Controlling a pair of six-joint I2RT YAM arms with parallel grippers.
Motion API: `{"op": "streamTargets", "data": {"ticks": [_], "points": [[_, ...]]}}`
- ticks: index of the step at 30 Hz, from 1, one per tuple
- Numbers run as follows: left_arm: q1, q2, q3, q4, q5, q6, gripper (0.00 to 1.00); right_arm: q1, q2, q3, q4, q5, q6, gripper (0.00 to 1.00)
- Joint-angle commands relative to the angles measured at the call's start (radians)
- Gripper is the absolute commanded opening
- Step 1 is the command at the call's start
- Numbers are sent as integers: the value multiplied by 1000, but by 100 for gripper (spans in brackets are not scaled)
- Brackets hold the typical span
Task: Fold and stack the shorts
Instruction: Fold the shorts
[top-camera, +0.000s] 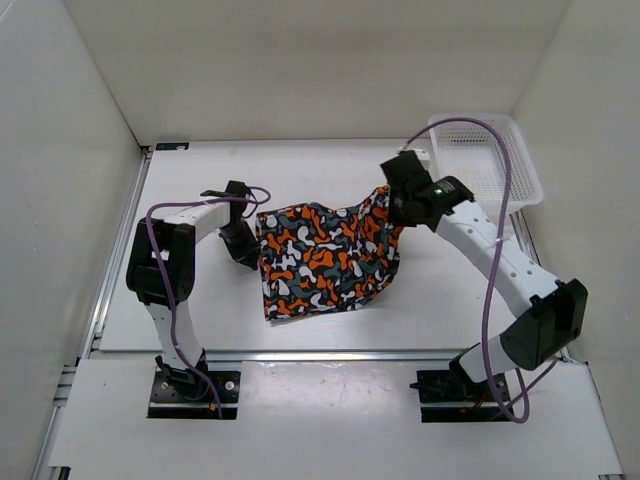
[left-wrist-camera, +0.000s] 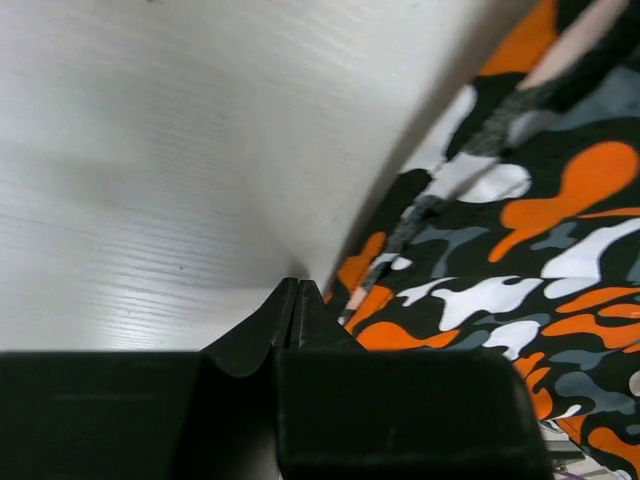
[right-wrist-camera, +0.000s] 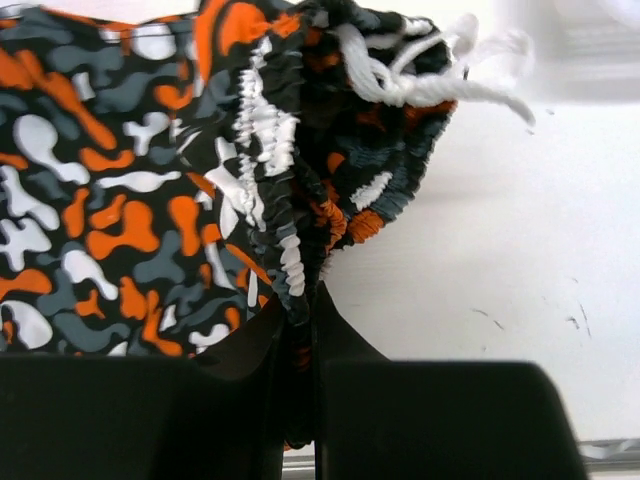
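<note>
Showing one pair of shorts (top-camera: 325, 262) on the desk (top-camera: 330, 180): right end effector (right-wrist-camera: 306, 312) clamps waistband (right-wrist-camera: 282, 232); left end effector (left-wrist-camera: 295, 300) closed alongside.

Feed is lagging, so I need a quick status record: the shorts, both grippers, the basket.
shorts: soft fabric with an orange, white, black and grey camouflage print; spread mid-table, not folded
right gripper: shut on the shorts' gathered elastic waistband, next to the white drawstring
left gripper: shut at the shorts' left edge; no cloth visible between its fingers
basket: white plastic mesh, at the far right of the table, apart from the shorts
</note>
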Motion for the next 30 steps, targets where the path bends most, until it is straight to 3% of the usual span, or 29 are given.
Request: {"op": "streamTargets", "data": {"ticks": [1,9,17,23,26,28,30], "points": [[-9,-3,30,14,8,21,10,128,77,118,-37,93,43,0],[0,6,30,14,27,21,10,381,330,373,-75,185,43,0],[27,6,30,14,36,30,10,486,525,543,-75,175,14,0],[37,-3,30,14,45,39,10,521,673,626,-25,69,4,0],[47,-12,30,14,45,48,10,521,699,683,-11,0,-7,51],[72,-23,30,14,54,59,10,521,684,674,18,-37,-24,80],[101,-37,30,2,54,71,10,521,597,627,53,-54,-33,89]]}}
